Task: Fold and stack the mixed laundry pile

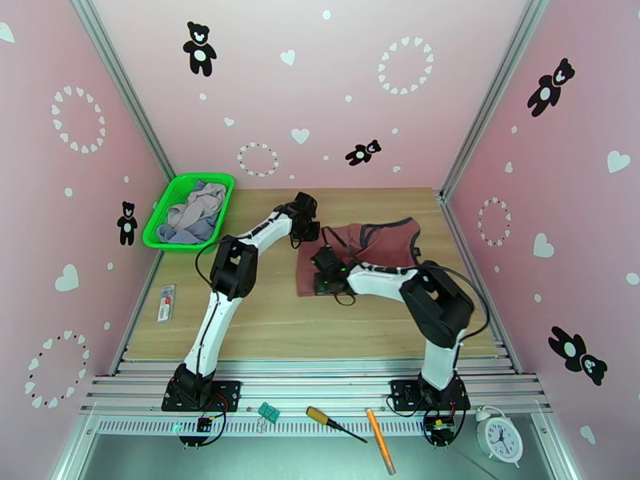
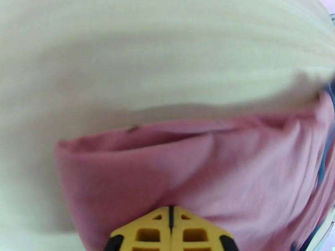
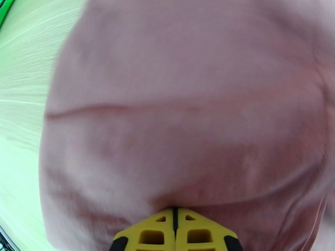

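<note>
Green basket (image 1: 158, 226) holds grey-lilac shirt (image 1: 205, 200), blue-grey piece (image 1: 186, 230) seemingly beneath. Left gripper (image 2: 171, 210) and right gripper (image 3: 175, 211) both clenched on rust-red top (image 1: 394, 242).

Bright green plastic mesh basket (image 1: 159, 214), far-left corner of pale wooden worktop (image 1: 272, 322); small white packet, red marking (image 1: 166, 302), left edge; near grey metal ledge (image 1: 144, 454): green clips (image 1: 268, 412), yellow-handled screwdriver (image 1: 334, 424), orange pencil (image 1: 381, 440), white round alarm clock (image 1: 499, 438)
</note>
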Available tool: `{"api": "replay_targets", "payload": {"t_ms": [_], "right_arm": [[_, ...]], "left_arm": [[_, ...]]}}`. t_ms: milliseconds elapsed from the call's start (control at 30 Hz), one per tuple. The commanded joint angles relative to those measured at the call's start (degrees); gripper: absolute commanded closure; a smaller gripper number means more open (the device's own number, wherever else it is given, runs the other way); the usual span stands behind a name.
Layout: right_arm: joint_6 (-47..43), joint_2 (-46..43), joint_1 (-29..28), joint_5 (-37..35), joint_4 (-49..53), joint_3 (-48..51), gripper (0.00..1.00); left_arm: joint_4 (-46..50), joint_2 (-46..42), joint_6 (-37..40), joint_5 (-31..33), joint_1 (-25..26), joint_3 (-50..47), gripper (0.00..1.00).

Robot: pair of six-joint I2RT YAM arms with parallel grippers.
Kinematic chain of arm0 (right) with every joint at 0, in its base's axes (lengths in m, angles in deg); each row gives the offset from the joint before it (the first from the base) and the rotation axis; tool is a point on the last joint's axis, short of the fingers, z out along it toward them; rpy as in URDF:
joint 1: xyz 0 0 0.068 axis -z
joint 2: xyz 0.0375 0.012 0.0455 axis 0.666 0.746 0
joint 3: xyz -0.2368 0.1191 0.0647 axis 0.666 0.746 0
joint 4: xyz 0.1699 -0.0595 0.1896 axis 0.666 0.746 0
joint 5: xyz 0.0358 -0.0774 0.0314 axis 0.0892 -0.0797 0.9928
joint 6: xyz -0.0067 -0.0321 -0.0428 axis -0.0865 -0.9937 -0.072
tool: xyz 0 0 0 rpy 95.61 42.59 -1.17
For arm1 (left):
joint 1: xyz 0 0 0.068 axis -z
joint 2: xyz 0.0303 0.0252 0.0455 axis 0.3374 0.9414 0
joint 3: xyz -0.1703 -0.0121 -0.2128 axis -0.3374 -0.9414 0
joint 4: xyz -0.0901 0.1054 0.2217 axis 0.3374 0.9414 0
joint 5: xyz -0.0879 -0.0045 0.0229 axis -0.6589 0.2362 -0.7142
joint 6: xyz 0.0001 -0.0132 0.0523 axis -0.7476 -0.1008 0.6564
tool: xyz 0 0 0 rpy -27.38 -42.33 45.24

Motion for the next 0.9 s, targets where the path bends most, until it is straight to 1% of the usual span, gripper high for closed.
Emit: {"api": "replay_targets", "payload": {"t_ms": [0, 67, 133, 200, 267, 333, 367, 433, 467, 500, 533, 567, 633, 700, 767, 867], "right_arm": [[2.4, 7.5, -2.3, 2.9, 9.1, -3.0, 1.00], [1.3, 8.1, -1.9, 0.4, 12.3, -6.8, 1.00], [-0.3, 7.7, -0.9, -1.6, 15.2, -10.3, 1.00], [-1.9, 6.2, 0.4, -2.3, 17.3, -12.6, 1.00], [-3.1, 3.2, 1.5, -3.3, 18.8, -13.5, 1.00], [-4.4, -0.7, 2.5, -4.3, 20.5, -13.4, 0.94], [-5.0, -2.8, 3.1, -4.7, 21.4, -13.3, 0.90], [-6.7, -6.9, 4.5, -4.9, 22.5, -12.2, 0.81], [-7.5, -8.5, 5.5, -4.5, 22.6, -11.8, 0.79], [-8.6, -9.8, 7.0, -3.2, 22.6, -11.4, 0.78], [-10.1, -10.4, 8.6, -0.9, 22.4, -11.3, 0.78], [-11.4, -10.7, 10.2, 1.5, 22.0, -11.6, 0.81], [-14.2, -10.2, 13.3, 4.8, 21.3, -12.7, 0.86], [-16.5, -7.6, 16.2, 7.3, 22.1, -16.2, 0.92], [-18.6, -4.0, 18.3, 8.4, 23.6, -20.7, 0.96], [-21.3, 2.9, 21.1, 8.8, 26.1, -28.8, 0.98]], "left_arm": [[7.2, 4.2, 6.1, -0.1, -1.1, 9.1, 1.00], [8.5, 4.6, 7.8, 0.0, -1.7, 13.2, 1.00], [8.7, 3.2, 9.1, 0.3, -2.4, 15.4, 1.00], [8.5, -0.2, 9.9, 0.9, -2.6, 14.9, 1.00], [7.6, -5.5, 10.4, 1.4, -2.6, 11.9, 0.94], [4.8, -12.9, 10.4, 2.2, -2.4, 4.8, 0.87], [3.0, -17.2, 10.0, 3.7, -2.3, 0.2, 0.84], [0.7, -25.8, 8.5, 6.7, -2.1, -8.9, 0.82], [0.6, -28.9, 7.4, 8.0, -2.1, -12.1, 0.84], [0.9, -32.2, 6.2, 9.1, -2.1, -16.2, 0.90], [1.1, -35.2, 4.9, 9.6, -2.1, -20.1, 0.97], [1.3, -37.3, 3.8, 9.7, -2.1, -23.5, 1.00], [-0.7, -42.0, 1.1, 7.7, -2.1, -31.8, 1.00], [-4.9, -45.4, -1.5, 3.7, -1.8, -40.5, 1.00], [-8.3, -46.4, -3.2, 2.6, -0.8, -46.7, 1.00], [-14.7, -45.0, -5.4, 0.4, 0.6, -52.7, 1.00]]}}
